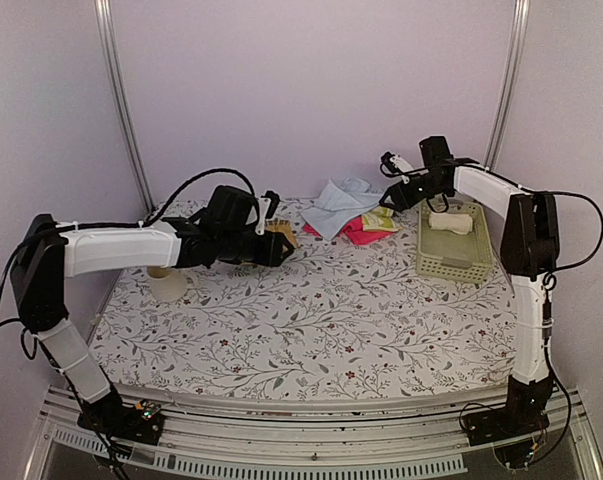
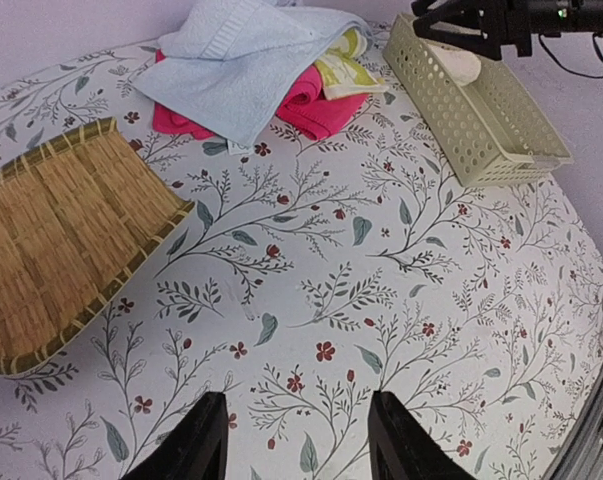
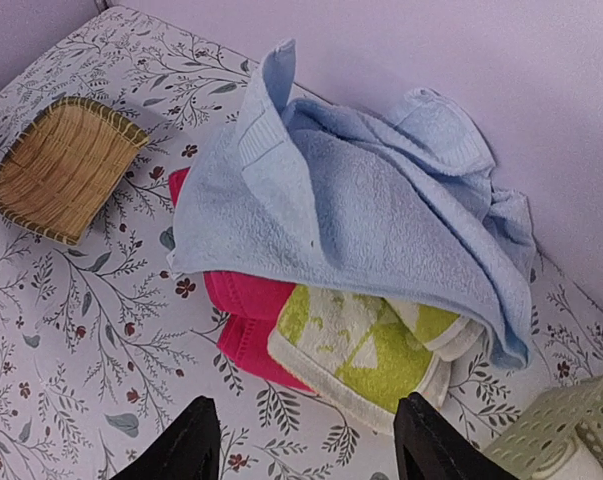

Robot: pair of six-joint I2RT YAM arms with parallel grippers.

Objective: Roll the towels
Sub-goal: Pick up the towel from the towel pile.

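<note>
Three loose towels: we record one pile at the far side of the desk (image 1: 281,330). The light blue towel (image 3: 351,200) is draped crumpled over the top. The pink towel (image 3: 243,310) and the yellow-green towel (image 3: 361,350) lie folded beneath it, touching each other.
Fourth towel: the cream-white towel (image 1: 451,222) lies as a roll inside the basket (image 1: 451,270). We judge it finished and stored there.
Basket position: it stands just right of the pile. We judge this keeps the drop-off close to the supply.
Woven mat (image 2: 61,240): it lies on the desk left of the pile and apart from it, with nothing on it. We cannot tell its purpose.
Right fingers (image 3: 186,450): spread, with nothing between them. They hover over the near edge of the pile. In the wrist view the yellow-green towel lies just ahead, in line with the gap, and the light blue towel lies beyond it. We see no contact.
Left fingers (image 2: 201,450): spread and empty. They hang over bare desk, with the woven mat near on their left and the pile well ahead. They touch no towel.
Reason for posture: we judge the right arm is placed to take the next towel. The left arm waits over open desk, where a towel could be laid flat for rolling.
Order of work: the light blue towel covers the other two, so we judge it has to come off first.
Risk noted: a pull on the light blue towel may drag the folded pair beneath it.
</note>
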